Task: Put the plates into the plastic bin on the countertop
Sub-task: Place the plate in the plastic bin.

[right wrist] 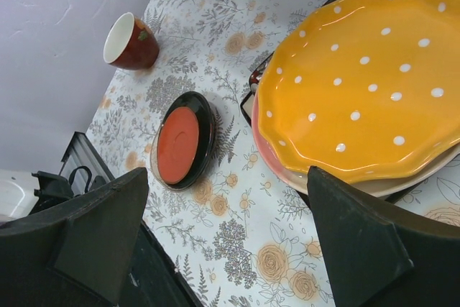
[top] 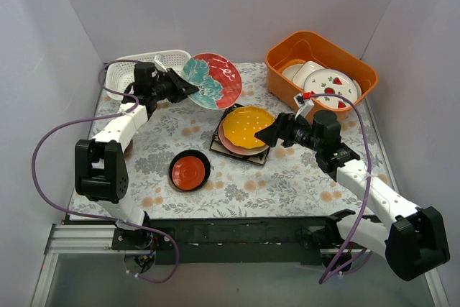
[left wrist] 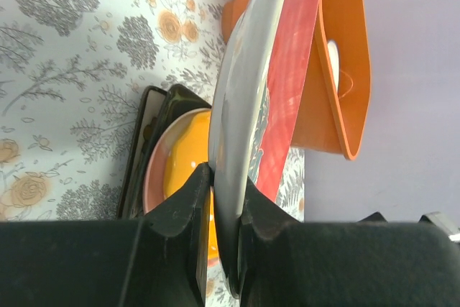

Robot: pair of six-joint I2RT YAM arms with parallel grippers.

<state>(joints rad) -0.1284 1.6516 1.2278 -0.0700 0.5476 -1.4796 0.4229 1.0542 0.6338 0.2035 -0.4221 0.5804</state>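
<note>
My left gripper (top: pixel 185 85) is shut on the rim of the teal-and-red round plate (top: pixel 213 80) and holds it tilted in the air just right of the white perforated bin (top: pixel 147 64). In the left wrist view the plate (left wrist: pixel 244 106) stands edge-on between the fingers of the gripper (left wrist: pixel 226 199). The yellow dotted plate (top: pixel 248 126) tops a stack of a pink plate (right wrist: pixel 272 157) and a dark square plate (top: pixel 224 147). My right gripper (top: pixel 277 134) is open and empty at the stack's right edge, with the yellow plate (right wrist: pixel 366 84) beside its right finger (right wrist: pixel 359 249). A small red dish (top: pixel 190 170) in a dark rim lies on the countertop (top: pixel 287 177).
The orange tub (top: pixel 320 70) with white strawberry plates stands at the back right. A small red cup (right wrist: pixel 131 41) with a white inside stands on the countertop at the left, near the left arm. Grey walls close in the back and sides.
</note>
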